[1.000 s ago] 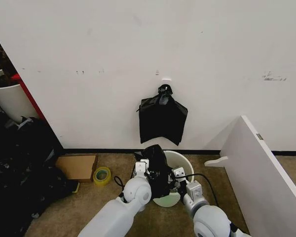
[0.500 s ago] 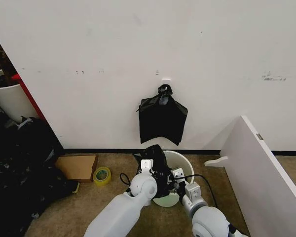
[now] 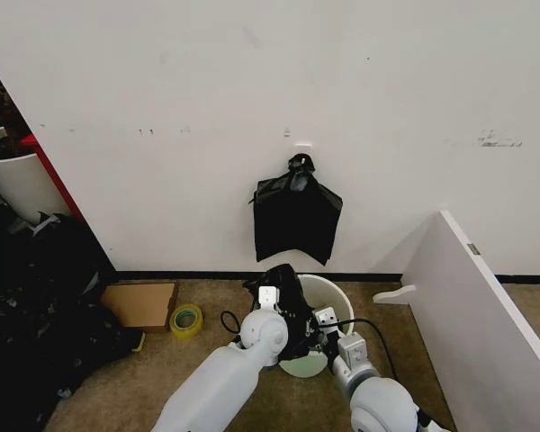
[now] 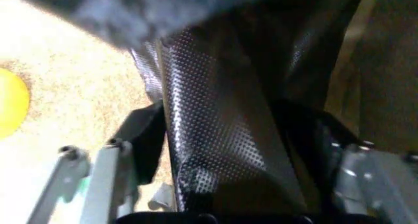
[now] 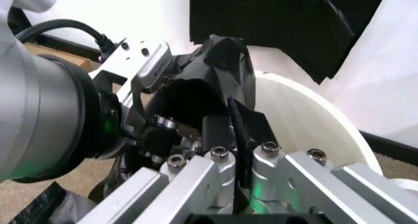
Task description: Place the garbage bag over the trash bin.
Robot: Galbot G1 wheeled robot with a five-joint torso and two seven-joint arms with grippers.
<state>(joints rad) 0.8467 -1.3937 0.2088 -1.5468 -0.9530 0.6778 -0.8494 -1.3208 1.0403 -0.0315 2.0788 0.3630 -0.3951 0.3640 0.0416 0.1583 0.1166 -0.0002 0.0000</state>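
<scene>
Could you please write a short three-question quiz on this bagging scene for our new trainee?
1. True or false: the garbage bag already lines the trash bin.
2. Which grippers grip the bag? A) left only B) right only C) both
3. Fill in: the yellow tape roll lies on the ____.

Key:
1. False; it is bunched at the rim.
2. C; the left gripper and the right gripper both clamp it.
3. Floor, beside the cardboard box.

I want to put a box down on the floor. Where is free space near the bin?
Bare carpet lies between the trash bin and the white board, also between the yellow tape roll and the bin. At the bin, both grippers and the garbage bag crowd together.
</scene>
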